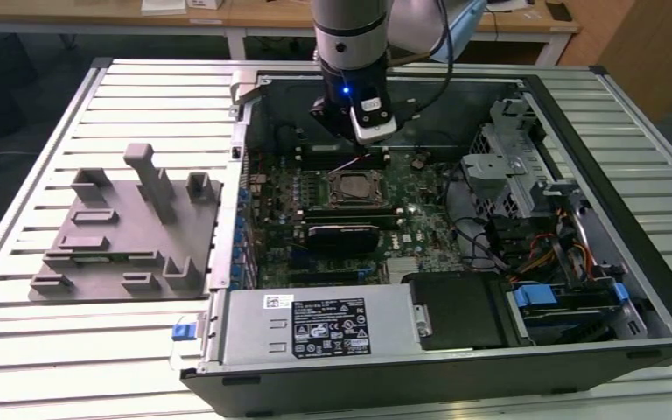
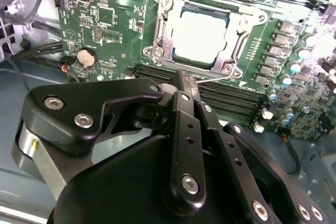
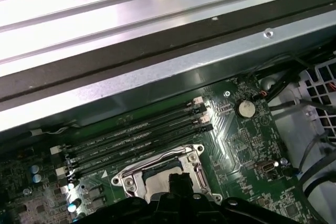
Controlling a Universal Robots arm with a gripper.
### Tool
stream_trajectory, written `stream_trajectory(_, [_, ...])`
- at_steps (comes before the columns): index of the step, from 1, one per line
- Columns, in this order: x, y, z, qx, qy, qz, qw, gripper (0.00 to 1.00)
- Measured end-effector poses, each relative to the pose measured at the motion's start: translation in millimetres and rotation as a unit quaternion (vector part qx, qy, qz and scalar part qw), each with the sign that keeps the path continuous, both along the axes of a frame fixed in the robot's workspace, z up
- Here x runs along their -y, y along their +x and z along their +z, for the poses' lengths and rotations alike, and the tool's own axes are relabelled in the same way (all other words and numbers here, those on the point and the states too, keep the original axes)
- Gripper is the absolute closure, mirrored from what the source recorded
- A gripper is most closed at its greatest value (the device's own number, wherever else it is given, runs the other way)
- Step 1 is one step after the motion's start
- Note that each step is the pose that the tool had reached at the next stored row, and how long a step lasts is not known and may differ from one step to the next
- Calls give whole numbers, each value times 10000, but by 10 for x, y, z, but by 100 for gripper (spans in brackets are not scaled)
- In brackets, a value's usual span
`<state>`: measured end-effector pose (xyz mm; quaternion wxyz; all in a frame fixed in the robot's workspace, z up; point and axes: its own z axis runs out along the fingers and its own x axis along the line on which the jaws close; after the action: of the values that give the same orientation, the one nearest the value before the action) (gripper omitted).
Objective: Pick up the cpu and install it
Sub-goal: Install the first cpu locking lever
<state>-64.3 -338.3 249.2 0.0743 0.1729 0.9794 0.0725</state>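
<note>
The cpu (image 2: 202,35), a flat square chip with a silvery top, lies inside the metal socket frame (image 2: 157,30) on the green motherboard (image 1: 423,219). In the exterior view the cpu (image 1: 348,185) sits mid-board, inside the open computer case. My gripper (image 1: 352,147) hangs above the board just behind the socket, apart from the chip. In the second wrist view the black fingers meet at a narrow tip, so the gripper (image 2: 184,77) is shut with nothing in it. In the first wrist view the gripper (image 3: 178,182) covers part of the cpu (image 3: 155,184).
Memory slots (image 3: 131,135) run along the socket's far side, and more (image 2: 231,98) on its near side. A coin cell (image 2: 86,56) and loose cables (image 1: 476,236) lie nearby. The grey fixture tray (image 1: 126,227) stands on the slatted table at the exterior view's left. A power supply (image 1: 312,324) fills the case front.
</note>
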Motion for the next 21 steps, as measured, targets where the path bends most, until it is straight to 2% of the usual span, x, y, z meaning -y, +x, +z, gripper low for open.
stream_trajectory(6, [-1,0,-48,112,0,125,9999,89])
stream_trajectory(8, [-1,0,-68,135,-1,129,9998,89])
stream_trajectory(12, [-2,-21,-124,158,-1,130,9998,89])
stream_trajectory(13, [-19,-80,-159,169,-11,130,9998,89])
stream_trajectory(15, [-26,-79,-178,177,-13,135,9998,89])
stream_trajectory(21, [-61,-80,-204,179,-12,240,9995,89])
